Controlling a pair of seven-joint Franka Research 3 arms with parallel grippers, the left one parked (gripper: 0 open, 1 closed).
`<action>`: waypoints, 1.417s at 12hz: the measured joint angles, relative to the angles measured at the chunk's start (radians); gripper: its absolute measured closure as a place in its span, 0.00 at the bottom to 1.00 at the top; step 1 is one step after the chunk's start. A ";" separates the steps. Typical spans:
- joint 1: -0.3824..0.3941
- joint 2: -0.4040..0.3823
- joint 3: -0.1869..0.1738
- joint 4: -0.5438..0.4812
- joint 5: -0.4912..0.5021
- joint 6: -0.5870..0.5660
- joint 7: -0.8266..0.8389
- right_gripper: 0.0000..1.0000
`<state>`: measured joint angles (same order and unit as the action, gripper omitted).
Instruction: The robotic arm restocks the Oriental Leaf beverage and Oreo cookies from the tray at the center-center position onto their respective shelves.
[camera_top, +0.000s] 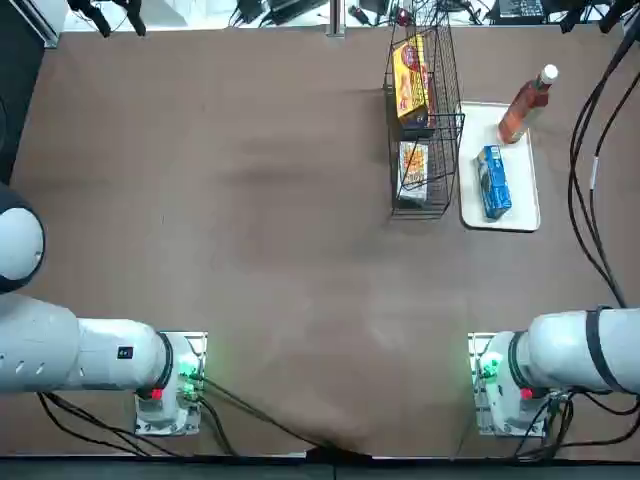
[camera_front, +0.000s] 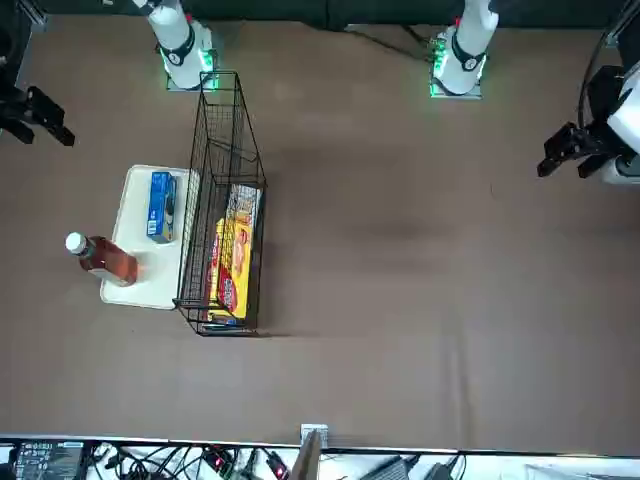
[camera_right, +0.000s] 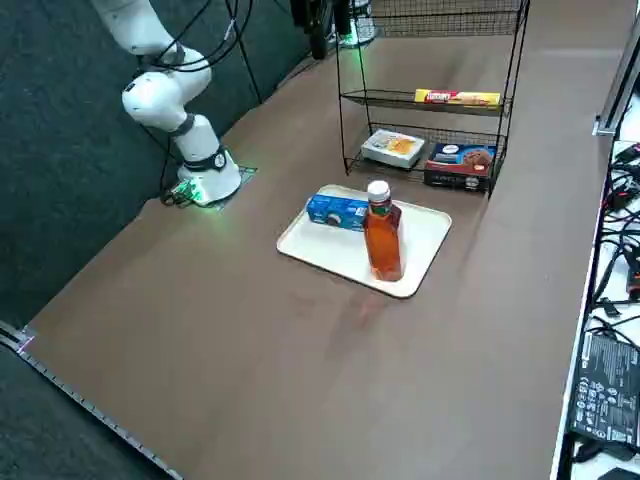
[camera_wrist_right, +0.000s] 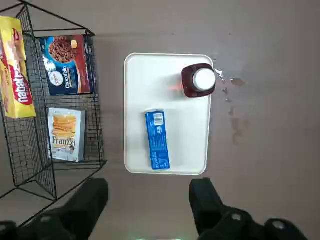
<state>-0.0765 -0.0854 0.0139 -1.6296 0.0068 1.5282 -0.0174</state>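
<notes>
- Brown tabletop (camera_top: 270, 250) carries a white tray (camera_right: 340, 262) beside a wire rack (camera_front: 225, 220).
- Right gripper (camera_wrist_right: 149, 212) hovers near the tray, its 2 fingers spread.
- Blue cookie packet (camera_wrist_right: 158, 140) lies on the tray; tea bottle (camera_right: 383, 240) stands there, upright.
- Rack tiers hold a yellow packet (camera_wrist_right: 15, 70), a dark box (camera_wrist_right: 66, 65) and a white box (camera_wrist_right: 67, 134).
</notes>
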 joint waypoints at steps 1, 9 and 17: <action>0.000 0.000 0.000 0.004 0.000 0.000 0.000 0.00; -0.006 0.026 -0.009 0.005 0.000 -0.003 0.000 0.00; -0.011 0.085 -0.011 0.007 -0.003 0.055 -0.001 0.00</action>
<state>-0.0871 -0.0002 0.0025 -1.6227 0.0042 1.5834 -0.0180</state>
